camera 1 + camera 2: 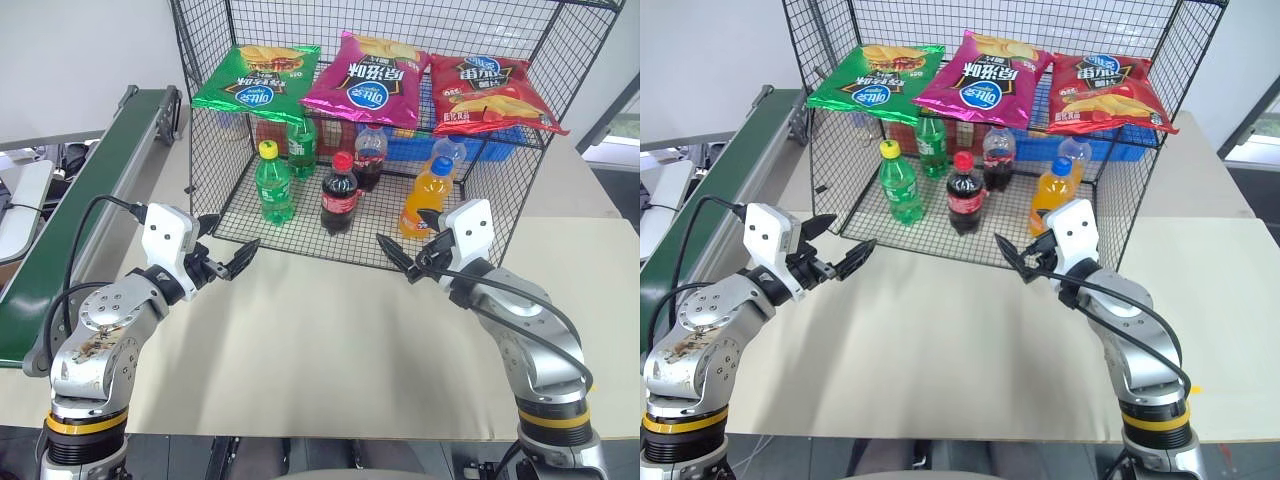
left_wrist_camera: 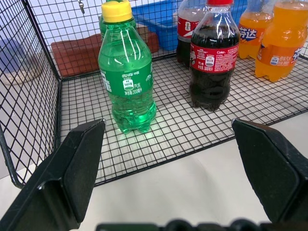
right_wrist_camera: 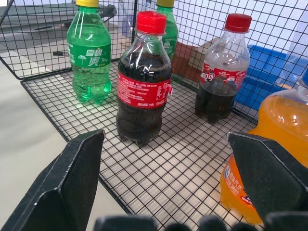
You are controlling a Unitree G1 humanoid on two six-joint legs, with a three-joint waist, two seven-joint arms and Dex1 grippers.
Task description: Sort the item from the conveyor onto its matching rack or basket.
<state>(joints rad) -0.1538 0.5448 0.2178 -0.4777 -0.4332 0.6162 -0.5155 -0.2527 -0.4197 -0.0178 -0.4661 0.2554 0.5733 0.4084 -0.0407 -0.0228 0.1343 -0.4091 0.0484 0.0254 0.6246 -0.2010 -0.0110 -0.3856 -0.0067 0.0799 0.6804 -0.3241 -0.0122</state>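
Observation:
The item, a small cola bottle (image 1: 339, 195) with a red cap and red label, stands upright on the wire floor of the black wire-mesh rack (image 1: 300, 228), near its open front edge. The bottle (image 3: 143, 82) is straight ahead of both grippers and clear of them. My left gripper (image 1: 235, 236) hovers open and empty over the table, in front of the rack's left front corner. My right gripper (image 1: 405, 232) is also open and empty, at the rack's front right. The conveyor (image 1: 95, 195) with its dark green belt runs along the far left.
Inside the rack stand green soda bottles (image 1: 273, 185), a second cola bottle (image 1: 369, 155) and orange soda bottles (image 1: 420, 205). Three chip bags (image 1: 368, 80) lie on the upper shelf. A blue crate (image 1: 490, 143) sits at the back right. A beige table (image 1: 320, 340) spreads in front.

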